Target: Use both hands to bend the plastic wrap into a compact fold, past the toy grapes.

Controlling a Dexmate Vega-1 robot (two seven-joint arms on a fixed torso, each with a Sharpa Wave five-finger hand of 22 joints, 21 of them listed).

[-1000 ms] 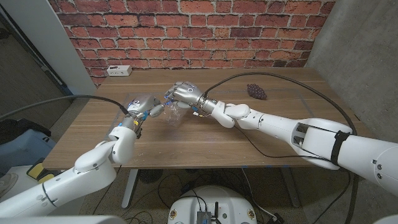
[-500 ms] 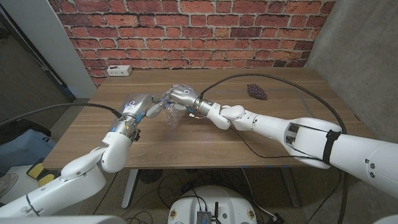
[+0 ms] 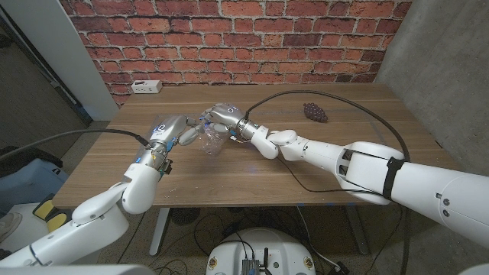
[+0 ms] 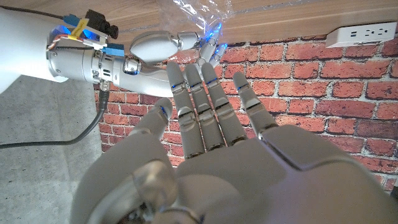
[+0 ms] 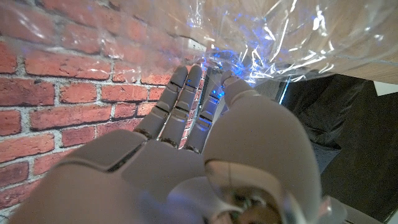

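Folding step under way: right hand (image 3: 219,116) gripped the crumpled clear plastic wrap (image 3: 212,140); left hand (image 3: 174,128), fingers spread and empty beside it, likely needed to press in next.

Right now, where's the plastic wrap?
In the head view, the plastic wrap sits left of table centre, between the left robot hand and right robot hand.

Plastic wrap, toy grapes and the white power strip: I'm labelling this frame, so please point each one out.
plastic wrap (image 3: 212,140), head view, on its crumpled clear middle between the hands.
toy grapes (image 3: 315,112), head view, centre of the dark bunch.
white power strip (image 3: 144,87), head view, middle of its top face.
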